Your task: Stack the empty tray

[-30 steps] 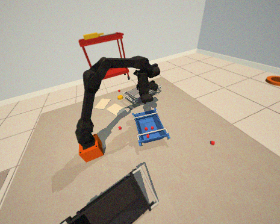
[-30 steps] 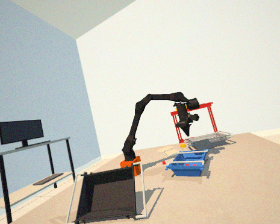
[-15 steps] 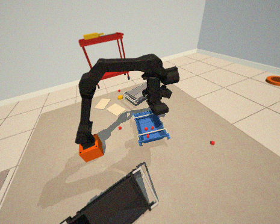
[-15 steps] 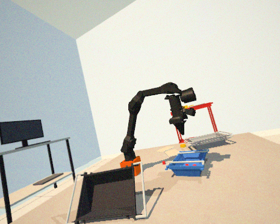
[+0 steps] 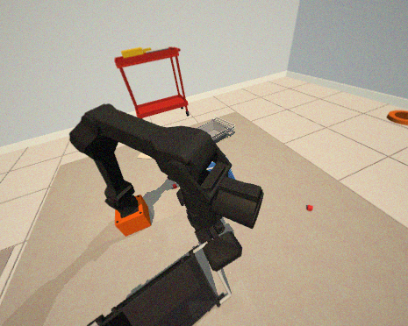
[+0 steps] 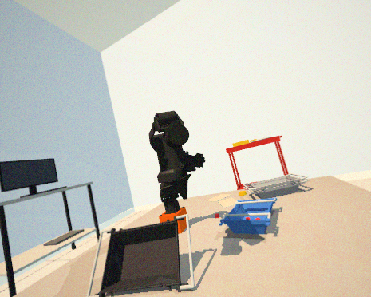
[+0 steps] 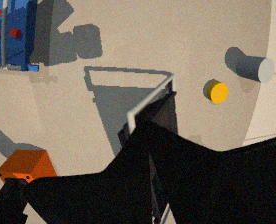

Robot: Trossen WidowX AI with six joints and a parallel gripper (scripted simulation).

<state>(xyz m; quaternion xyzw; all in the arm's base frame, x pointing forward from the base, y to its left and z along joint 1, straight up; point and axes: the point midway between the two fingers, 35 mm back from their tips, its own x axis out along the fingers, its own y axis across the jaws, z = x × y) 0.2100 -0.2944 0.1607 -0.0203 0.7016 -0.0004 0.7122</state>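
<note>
The blue tray [image 6: 246,227] [image 7: 31,30] holds red blocks; in the top view the arm hides most of it. Its near wire bar [image 6: 252,215] [image 7: 4,37] and far bar [image 6: 258,200] lie across its top. An empty black tray [image 5: 161,289] [image 6: 147,259] [image 7: 165,114] is close to the top and exterior views, with its pale right bar [image 5: 223,282] [image 6: 191,255] [image 7: 150,96] and left bar [image 6: 94,267] swung out past its ends. My gripper [image 5: 219,262] [image 6: 184,196] [image 7: 143,127] is shut and empty. It is above the black tray's barred end; the height gap is unclear.
The arm's orange base [image 5: 135,221] [image 6: 183,223] [image 7: 26,162] stands between the trays. A grey wire-barred tray [image 5: 216,129] [image 6: 274,185] is at the back. Loose red blocks [image 5: 310,208] [image 5: 175,186] lie on the table. A yellow cylinder [image 7: 218,93] and a pale cylinder [image 7: 265,70] also show.
</note>
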